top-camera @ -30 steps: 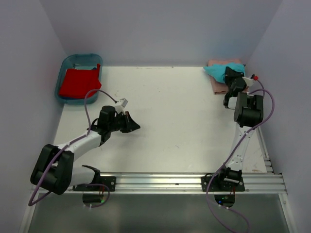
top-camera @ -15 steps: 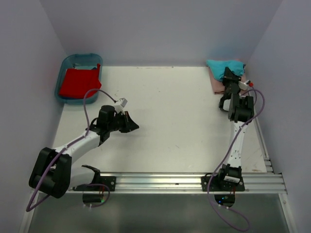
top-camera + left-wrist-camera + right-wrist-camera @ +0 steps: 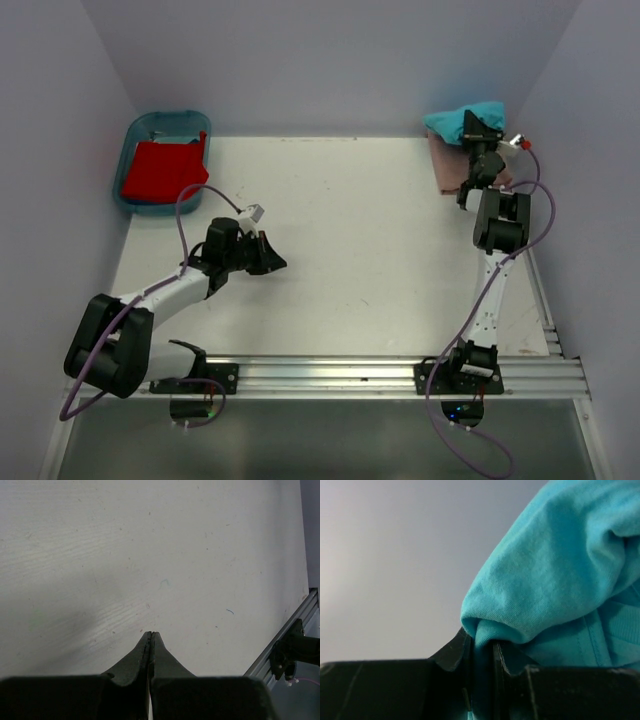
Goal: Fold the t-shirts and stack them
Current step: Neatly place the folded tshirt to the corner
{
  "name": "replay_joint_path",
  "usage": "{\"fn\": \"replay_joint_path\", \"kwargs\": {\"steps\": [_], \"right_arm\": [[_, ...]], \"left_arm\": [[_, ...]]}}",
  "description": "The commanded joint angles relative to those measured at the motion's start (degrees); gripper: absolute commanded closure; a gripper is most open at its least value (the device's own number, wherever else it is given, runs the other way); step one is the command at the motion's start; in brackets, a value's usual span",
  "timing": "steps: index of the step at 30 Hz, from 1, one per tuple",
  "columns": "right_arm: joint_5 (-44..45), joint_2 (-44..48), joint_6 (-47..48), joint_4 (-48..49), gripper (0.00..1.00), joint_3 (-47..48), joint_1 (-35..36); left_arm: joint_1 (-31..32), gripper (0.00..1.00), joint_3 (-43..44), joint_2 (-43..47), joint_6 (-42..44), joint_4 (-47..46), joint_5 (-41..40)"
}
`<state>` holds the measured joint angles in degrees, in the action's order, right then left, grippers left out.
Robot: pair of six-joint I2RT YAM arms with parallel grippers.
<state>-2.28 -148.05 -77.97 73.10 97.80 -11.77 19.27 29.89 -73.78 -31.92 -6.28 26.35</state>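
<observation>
Near edge: rail (image 3: 380, 372) w/ both arm bases.

Mid-table, left of centre: L gripper (image 3: 151, 636) low over bare table (image 3: 370, 230), jaws pressed tip to tip, nothing in them. No cloth near. Prob. parked there to keep out of the R arm's way.

Far right corner: R arm stretched long toward back wall (image 3: 330, 60). R gripper (image 3: 482, 640) nipped narrow on a fold of turq. shirt (image 3: 460, 118), cloth squeezed betw. the pads and bulging up and to the right of them in wrist view. Gripped on a bunched fold, not a hem or sleeve, so judged a carry/drop grip, not a folding one. Held up off the table, bulk hanging over far end of pink shirt (image 3: 443, 170). Touching pink or not: can't tell. Pink lying fairly flat on table by right wall, under the R arm; likely the stack spot, hence turq. brought over it. Turq. looks lumpy; can't tell if properly folded.

Far left corner: red shirt (image 3: 160, 168) in tub (image 3: 160, 127), well apart from the other two, not yet stacked.

In the way: back and right walls close round the corner, little room for the R wrist. R arm itself over part of pink, partly hiding the landing spot from above. Risk: turq. dropping as a heap, or sliding off toward the wall.
</observation>
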Motion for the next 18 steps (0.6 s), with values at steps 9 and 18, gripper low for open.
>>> {"fn": "replay_joint_path", "kwargs": {"steps": [9,18], "right_arm": [[-2.38,11.65,6.43,17.78,1.00,8.97,0.61],[4.47,6.55,11.17,15.50,1.00,-3.74,0.96]], "left_arm": [[-0.11,1.00,1.14,1.09,0.72,-1.71,0.19],[-0.11,1.00,0.26,2.50,0.98,-0.84,-0.07]]}}
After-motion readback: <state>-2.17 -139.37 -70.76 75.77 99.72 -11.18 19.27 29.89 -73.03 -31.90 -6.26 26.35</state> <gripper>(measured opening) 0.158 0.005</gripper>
